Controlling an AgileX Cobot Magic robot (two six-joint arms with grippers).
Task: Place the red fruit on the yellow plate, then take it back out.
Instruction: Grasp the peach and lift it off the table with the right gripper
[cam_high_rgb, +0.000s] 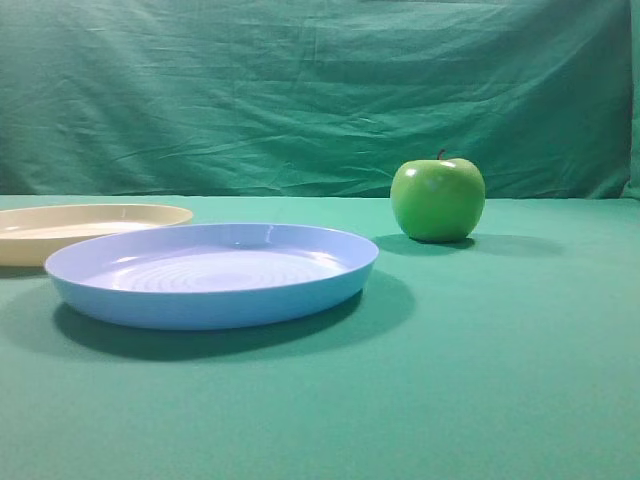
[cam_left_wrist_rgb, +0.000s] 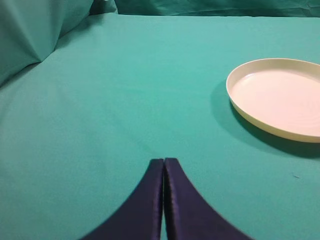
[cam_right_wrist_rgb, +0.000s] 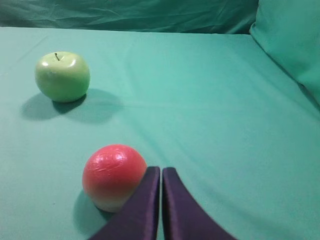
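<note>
- Red-topped, peach-bottomed round smooth fruit (cam_right_wrist_rgb: 113, 176) sat on the green cloth (cam_right_wrist_rgb: 210, 110), just left of the right gripper (cam_right_wrist_rgb: 161, 171), whose dark fingers were pressed together, holding nothing.
- Pale cream-yellow shallow plastic plate (cam_left_wrist_rgb: 280, 97) lay bare, far right of the left gripper (cam_left_wrist_rgb: 163, 161), likewise pressed together.
- Shiny green apple (cam_high_rgb: 437, 198) stood beyond the light blue round plate (cam_high_rgb: 212, 273).

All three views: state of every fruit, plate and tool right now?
Round red fruit fading to peach: on the cloth, not gripped.
Shallow pale yellow plastic plate: empty.
Light blue round plate: empty.
Shiny green apple with stem: upright on the cloth.
Left tool: shut, empty.
Right tool: shut, empty, beside the red fruit.
</note>
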